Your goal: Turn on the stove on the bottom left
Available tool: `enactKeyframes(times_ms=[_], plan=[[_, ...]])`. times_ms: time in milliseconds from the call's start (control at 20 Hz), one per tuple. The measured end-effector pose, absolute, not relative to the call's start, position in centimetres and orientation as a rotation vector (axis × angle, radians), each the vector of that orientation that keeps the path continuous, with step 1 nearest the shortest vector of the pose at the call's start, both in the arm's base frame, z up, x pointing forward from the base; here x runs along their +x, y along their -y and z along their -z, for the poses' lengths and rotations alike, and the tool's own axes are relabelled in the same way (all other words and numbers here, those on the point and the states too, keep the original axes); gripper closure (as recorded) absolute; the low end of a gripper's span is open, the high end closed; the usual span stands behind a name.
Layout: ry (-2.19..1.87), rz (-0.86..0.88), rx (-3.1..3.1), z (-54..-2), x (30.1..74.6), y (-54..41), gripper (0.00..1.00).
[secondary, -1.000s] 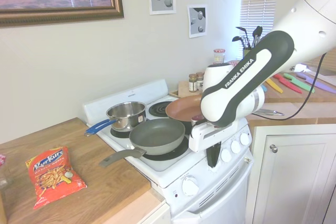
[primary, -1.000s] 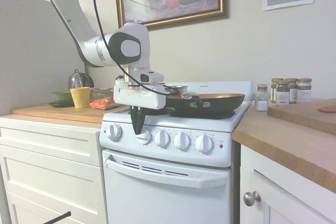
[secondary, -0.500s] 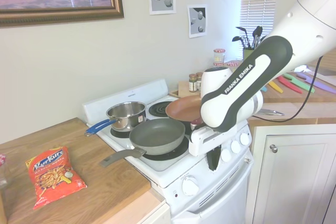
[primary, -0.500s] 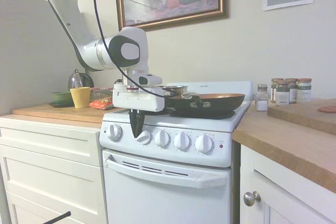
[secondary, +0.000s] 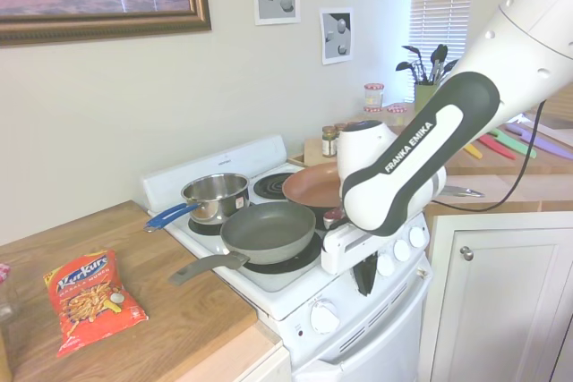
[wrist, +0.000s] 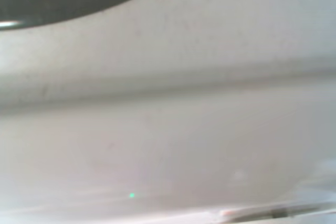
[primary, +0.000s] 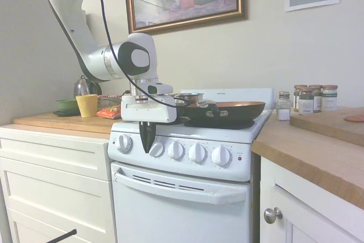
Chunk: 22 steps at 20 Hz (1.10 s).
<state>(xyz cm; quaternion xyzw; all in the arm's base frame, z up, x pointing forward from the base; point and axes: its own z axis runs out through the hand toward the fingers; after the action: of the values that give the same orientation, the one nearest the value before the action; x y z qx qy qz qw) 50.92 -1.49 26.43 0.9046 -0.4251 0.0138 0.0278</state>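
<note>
The white stove (primary: 187, 197) stands between the cabinets, with a row of round white knobs (primary: 197, 152) and a small red light (primary: 239, 158) on its front panel. My gripper (primary: 147, 147) hangs fingers-down in front of that panel, between the leftmost knob (primary: 124, 143) and the second knob (primary: 157, 149). Its dark fingers look pressed together, with nothing seen between them. In the second exterior view the gripper (secondary: 364, 282) sits just before the panel, beside one knob (secondary: 385, 264). The wrist view is a blur of white stove surface (wrist: 168, 129).
A grey pan (secondary: 269, 230), a copper pan (primary: 227, 108) and a steel pot (secondary: 215, 196) sit on the burners. A chip bag (secondary: 89, 299) lies on the wooden counter. There are also a yellow cup (primary: 87, 105) and spice jars (primary: 307, 99).
My gripper has shifted barely left along the knob row, still between the first and second knobs, and slightly lower. The arm's elbow swung the same way.
</note>
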Motion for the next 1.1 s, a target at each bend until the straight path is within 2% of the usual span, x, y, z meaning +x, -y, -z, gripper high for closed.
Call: enactKeyframes(times_ms=[1100], plan=[[1.275,-0.158,2.75,-25.3,49.9,0.0,1.0]])
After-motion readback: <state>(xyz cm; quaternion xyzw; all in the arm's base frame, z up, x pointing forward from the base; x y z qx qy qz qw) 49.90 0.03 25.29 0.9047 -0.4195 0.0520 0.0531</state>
